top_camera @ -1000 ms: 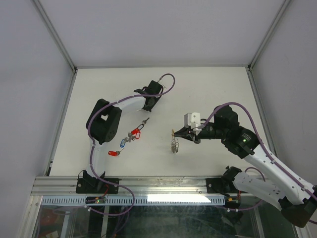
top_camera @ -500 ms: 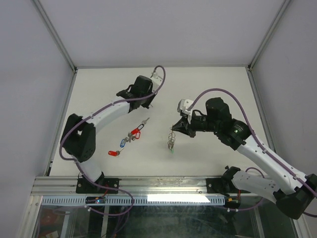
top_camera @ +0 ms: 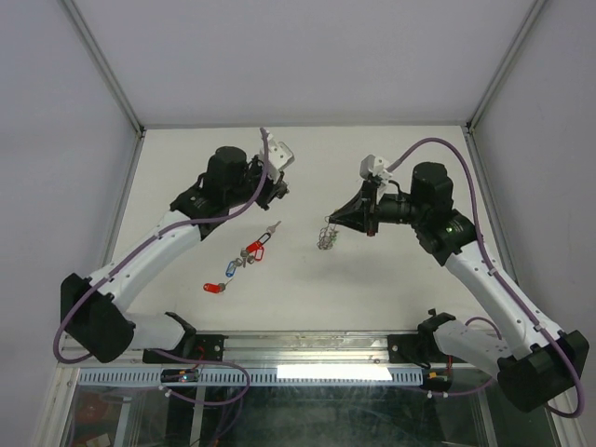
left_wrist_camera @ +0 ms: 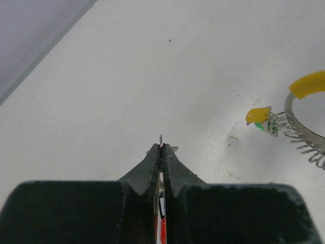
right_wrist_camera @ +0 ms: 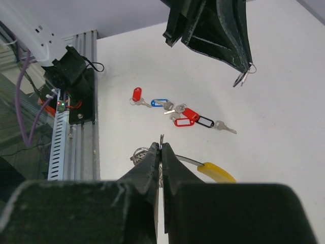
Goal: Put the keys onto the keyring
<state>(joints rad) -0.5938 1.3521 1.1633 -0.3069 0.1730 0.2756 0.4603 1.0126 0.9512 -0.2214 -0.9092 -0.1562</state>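
Observation:
My right gripper (top_camera: pixel 327 223) (right_wrist_camera: pixel 162 146) is shut on the keyring (right_wrist_camera: pixel 140 152), a silver wire ring. A bunch of keys with yellow and green tags (top_camera: pixel 326 239) (left_wrist_camera: pixel 258 116) hangs from it above the table. My left gripper (top_camera: pixel 280 192) (left_wrist_camera: pixel 161 146) is also shut, pinching a small silver key; its tip pokes out past the fingertips (left_wrist_camera: pixel 161 137). From the right wrist view that key (right_wrist_camera: pixel 242 77) dangles under the left gripper (right_wrist_camera: pixel 247 64). Loose keys with red, blue and black tags (top_camera: pixel 244 259) (right_wrist_camera: pixel 175 111) lie in a line on the table between the arms.
White table (top_camera: pixel 391 298) with grey walls on three sides. An aluminium rail with cables (top_camera: pixel 279 349) (right_wrist_camera: pixel 71 127) runs along the near edge by the arm bases. One bare key (top_camera: pixel 272 226) lies just behind the tagged line.
The right gripper has carried the keyring bunch toward the back. The left arm has stretched out, its elbow swinging to the near left while its gripper rises.

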